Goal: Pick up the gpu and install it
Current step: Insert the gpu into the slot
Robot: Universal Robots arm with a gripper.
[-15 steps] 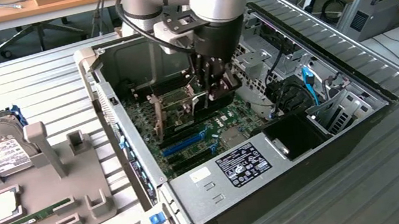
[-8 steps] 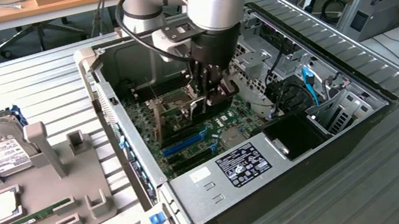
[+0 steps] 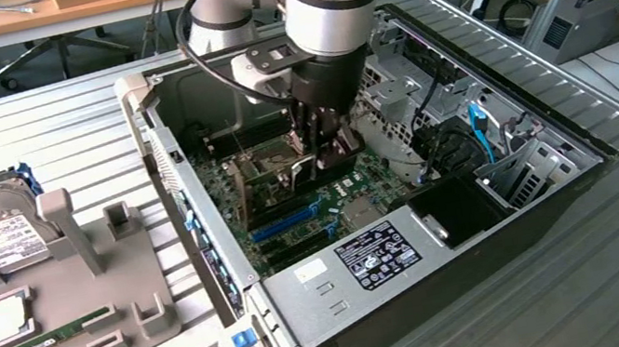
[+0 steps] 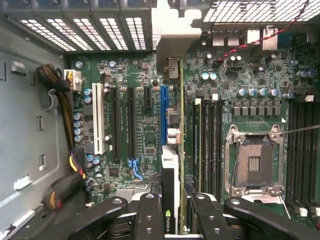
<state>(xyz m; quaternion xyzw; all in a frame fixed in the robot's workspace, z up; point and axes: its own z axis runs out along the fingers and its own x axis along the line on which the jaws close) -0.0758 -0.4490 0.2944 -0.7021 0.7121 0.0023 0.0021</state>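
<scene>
As black gripper (image 4: 175,217) clamps shut on thin green/black gpu (image 4: 170,195) nr blue slot (image 4: 163,115): likely stiff, light, fragile; hold edges only.

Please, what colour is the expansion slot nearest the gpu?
Blue slot, best seen in wrist view.

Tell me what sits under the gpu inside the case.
Under the gpu, held edge-on by the gripper, lies the green motherboard, with a blue slot running alongside it. The card covers the board strip directly beneath, so its bottom edge's contact cannot be seen.
</scene>
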